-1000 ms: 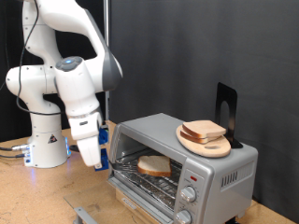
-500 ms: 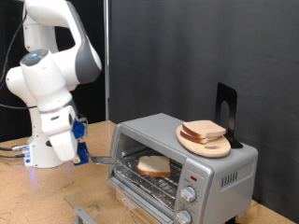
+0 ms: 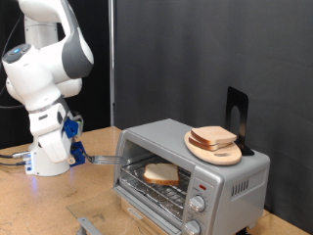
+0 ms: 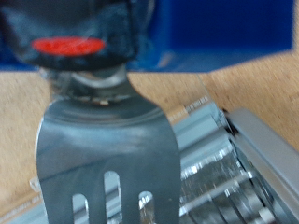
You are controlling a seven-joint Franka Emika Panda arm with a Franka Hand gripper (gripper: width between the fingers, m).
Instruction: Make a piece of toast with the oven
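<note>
One piece of toast [image 3: 161, 174] lies on the wire rack inside the open silver oven [image 3: 231, 180]. Two similar stacked slices rest on a round wooden plate [image 3: 225, 155] on the oven's top. My gripper [image 3: 76, 151] is to the exterior view's left of the oven and is shut on a metal spatula [image 3: 102, 159] whose blade points at the oven opening, apart from the toast. In the wrist view the slotted spatula blade [image 4: 107, 163] fills the foreground, with the oven's front [image 4: 238, 159] beyond it.
The oven door [image 3: 147, 204] is folded down in front. Two knobs [image 3: 199, 205] sit on the oven's front panel. A black stand [image 3: 236, 111] rises behind the plate. The door's grey handle is at the exterior view's bottom.
My arm has swung to the exterior view's left, drawing the spatula back from the oven opening. The toast on the rack has stayed in place.
</note>
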